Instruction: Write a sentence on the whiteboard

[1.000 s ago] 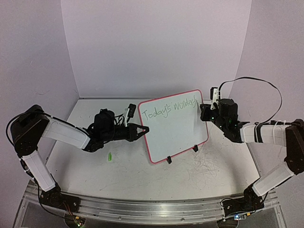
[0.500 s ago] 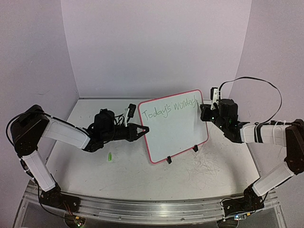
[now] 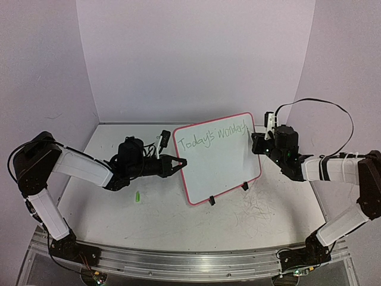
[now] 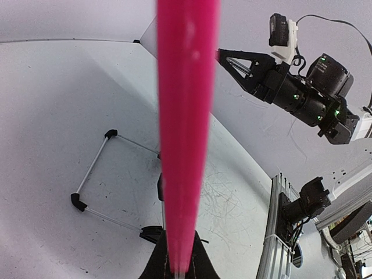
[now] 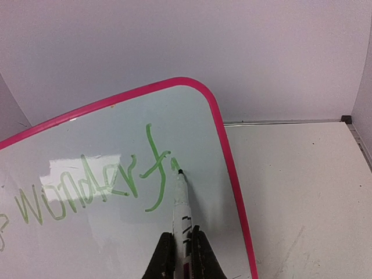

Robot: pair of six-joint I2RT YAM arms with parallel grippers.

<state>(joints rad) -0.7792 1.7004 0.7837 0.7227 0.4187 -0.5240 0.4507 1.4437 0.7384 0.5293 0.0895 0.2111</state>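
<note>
The whiteboard (image 3: 221, 170), white with a pink rim, stands tilted on black clip feet mid-table. My left gripper (image 3: 178, 162) is shut on its left edge; in the left wrist view the pink rim (image 4: 186, 116) runs up from between the jaws of that gripper (image 4: 177, 258). My right gripper (image 3: 256, 143) is shut on a white marker (image 5: 182, 200) whose tip touches the board just right of the "f". The sentence (image 3: 211, 137) in green reads "Today's wonderf"; its end (image 5: 110, 186) shows in the right wrist view, close to the board's right rim (image 5: 229, 168).
A small green marker cap (image 3: 137, 196) lies on the table left of the board. The grey tabletop (image 3: 256, 210) in front carries old scribbles. Purple walls close in the back and sides. A metal rail (image 3: 190, 259) runs along the near edge.
My right gripper has edged slightly right with the marker, past the "f". The left gripper and the board have stayed put.
</note>
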